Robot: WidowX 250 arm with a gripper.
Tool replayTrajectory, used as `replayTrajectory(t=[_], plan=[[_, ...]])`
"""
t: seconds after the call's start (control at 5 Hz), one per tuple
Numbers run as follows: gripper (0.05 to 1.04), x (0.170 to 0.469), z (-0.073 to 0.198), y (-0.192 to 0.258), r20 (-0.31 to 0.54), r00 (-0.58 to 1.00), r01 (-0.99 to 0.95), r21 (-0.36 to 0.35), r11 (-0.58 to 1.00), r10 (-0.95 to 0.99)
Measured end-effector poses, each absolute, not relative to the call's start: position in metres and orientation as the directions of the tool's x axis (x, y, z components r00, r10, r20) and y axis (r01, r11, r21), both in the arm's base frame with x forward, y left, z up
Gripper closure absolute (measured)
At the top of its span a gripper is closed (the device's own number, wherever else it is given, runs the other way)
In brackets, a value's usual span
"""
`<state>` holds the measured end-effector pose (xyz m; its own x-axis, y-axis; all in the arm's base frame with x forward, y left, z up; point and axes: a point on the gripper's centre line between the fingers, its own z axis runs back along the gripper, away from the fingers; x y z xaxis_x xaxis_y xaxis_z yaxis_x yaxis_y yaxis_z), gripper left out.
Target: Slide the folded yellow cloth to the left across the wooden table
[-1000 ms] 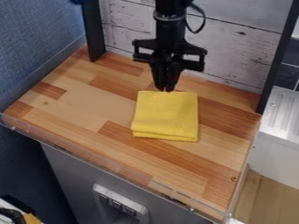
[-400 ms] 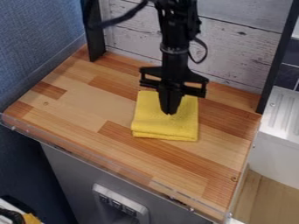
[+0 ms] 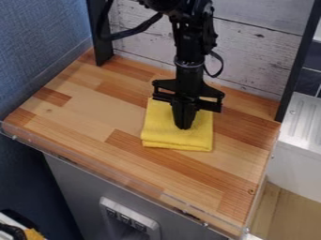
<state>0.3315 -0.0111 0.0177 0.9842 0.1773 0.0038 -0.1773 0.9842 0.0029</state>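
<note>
**Yellow cloth (image 3: pixel 164 135) lies folded on wooden tabletop (image 3: pixel 81 105)**

We look down on pale and reddish-brown wood blocks, with one knot (image 3: pixel 48 110) toward the left and another near the right front corner. A clear strip (image 3: pixel 94 168) edges the front. Near the middle, the cloth shows us its layered front edge.

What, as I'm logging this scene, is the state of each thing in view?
Yellow cloth: folded in layers, lying flat.
Pincer: pointing down over the cloth; contact hard to tell.
Arm cable: bowed outward.
Plank wall: upright, its pale finish worn.
</note>
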Motion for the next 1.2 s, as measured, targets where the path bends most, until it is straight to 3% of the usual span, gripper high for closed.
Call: replayTrajectory(t=[0.6, 1.2], plan=[[1.021, 0.327, 0.008, 0.001, -0.001, 0.992, -0.127, -0.006, 0.992, 0.127], [1.021, 0.311, 0.008, 0.042, 0.011, 0.999, -0.048, -0.018, 0.999, 0.048]])
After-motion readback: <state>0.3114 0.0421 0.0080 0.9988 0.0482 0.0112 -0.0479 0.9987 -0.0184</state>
